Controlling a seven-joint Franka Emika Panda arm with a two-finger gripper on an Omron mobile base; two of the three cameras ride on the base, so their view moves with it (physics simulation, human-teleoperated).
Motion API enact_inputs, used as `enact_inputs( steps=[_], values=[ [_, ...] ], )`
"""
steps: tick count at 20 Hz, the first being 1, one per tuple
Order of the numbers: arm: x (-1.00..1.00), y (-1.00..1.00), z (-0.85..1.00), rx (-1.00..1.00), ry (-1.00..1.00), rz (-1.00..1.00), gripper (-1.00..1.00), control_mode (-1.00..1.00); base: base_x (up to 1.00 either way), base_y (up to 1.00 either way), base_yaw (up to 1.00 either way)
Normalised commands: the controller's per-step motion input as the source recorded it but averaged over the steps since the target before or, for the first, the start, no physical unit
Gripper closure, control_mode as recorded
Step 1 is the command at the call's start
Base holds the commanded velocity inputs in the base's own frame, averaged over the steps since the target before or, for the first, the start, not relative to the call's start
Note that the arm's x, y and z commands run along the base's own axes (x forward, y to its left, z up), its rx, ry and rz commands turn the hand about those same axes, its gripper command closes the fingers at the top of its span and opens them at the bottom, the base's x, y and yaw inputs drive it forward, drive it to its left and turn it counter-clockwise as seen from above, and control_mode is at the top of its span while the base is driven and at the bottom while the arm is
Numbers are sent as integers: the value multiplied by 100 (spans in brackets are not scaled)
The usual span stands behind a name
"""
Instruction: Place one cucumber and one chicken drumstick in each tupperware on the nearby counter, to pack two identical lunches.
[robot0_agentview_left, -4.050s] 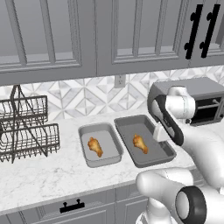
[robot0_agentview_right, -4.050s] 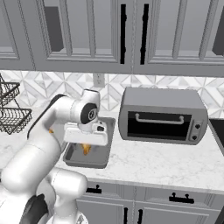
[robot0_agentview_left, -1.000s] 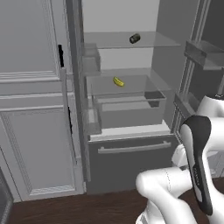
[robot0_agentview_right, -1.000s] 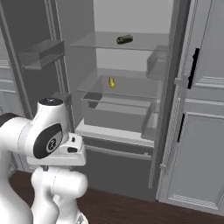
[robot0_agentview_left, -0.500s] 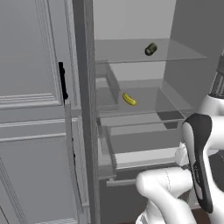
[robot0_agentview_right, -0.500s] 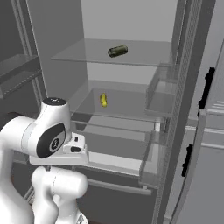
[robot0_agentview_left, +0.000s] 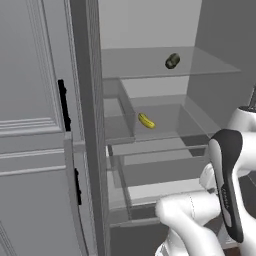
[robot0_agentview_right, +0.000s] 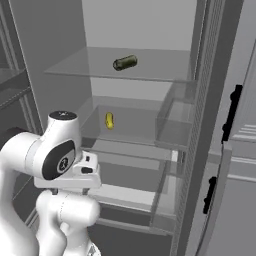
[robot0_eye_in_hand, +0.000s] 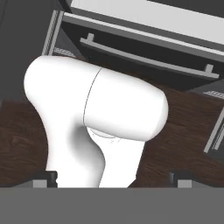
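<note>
Here the hand (robot0_eye_in_hand: 112, 177) hangs low with its fingers spread wide and empty, pointing down at the dark floor (robot0_eye_in_hand: 22, 131) below the open fridge (robot0_agentview_right: 145, 30). Inside the fridge, I count one cucumber and one banana: the dark green cucumber (robot0_agentview_left: 172, 61) lies on the upper glass shelf (robot0_agentview_left: 145, 67), the yellowish banana (robot0_agentview_left: 146, 120) on the shelf beneath it. Reaching up from so low, the arm may clip a shelf edge, or nudge the cucumber so it rolls back out of reach.
</note>
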Motion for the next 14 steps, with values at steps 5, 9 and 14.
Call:
enact_inputs(
  steps=[5, 9, 14],
  values=[
    [0, 0, 0, 0, 0, 0, -100, 100, 59, 0, -15],
    [0, 0, 0, 0, 0, 0, -100, 100, 0, 0, 0],
    [1, 0, 0, 0, -3, 0, -100, -100, 0, 0, 0]
  ],
)
